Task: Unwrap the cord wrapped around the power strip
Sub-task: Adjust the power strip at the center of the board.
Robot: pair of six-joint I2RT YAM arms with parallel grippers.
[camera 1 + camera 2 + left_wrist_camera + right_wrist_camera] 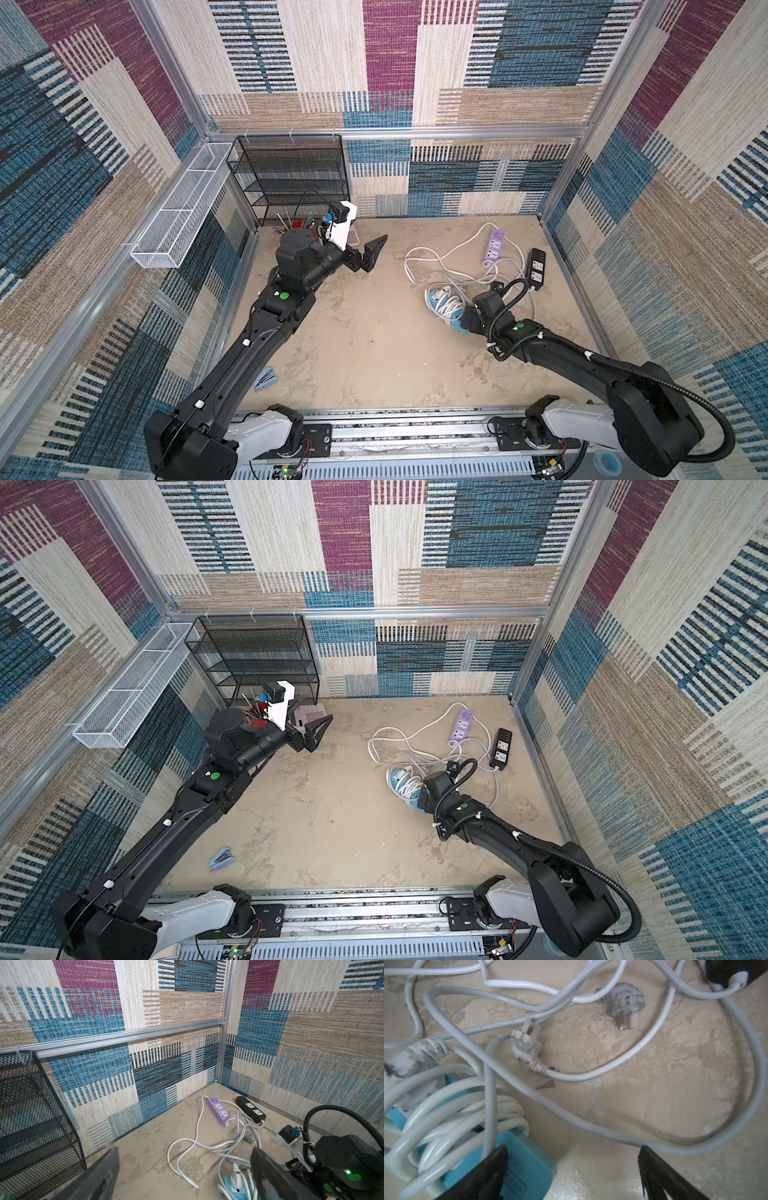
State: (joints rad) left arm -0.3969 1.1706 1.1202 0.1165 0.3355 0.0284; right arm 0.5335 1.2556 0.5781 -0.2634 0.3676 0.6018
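Note:
A light blue power strip (436,296) (527,1159) lies on the floor at the right, with a white cord (449,308) (446,1109) coiled several times around it. My right gripper (572,1153) hovers just over the strip's near end, open. One of its fingers (492,1167) is over the blue end, the other over bare floor, with nothing between them. In both top views the right wrist hides these jaws. My left gripper (372,254) (185,1153) is open and empty at the back left, well away from the strip (239,1191).
A purple power strip (494,245) and a black one (536,266) lie behind, their white cords tangled across the floor with two loose plugs (527,1047). A black mesh shelf (291,174) and white wire basket (183,208) stand back left. A blue stapler (266,378) lies near the front.

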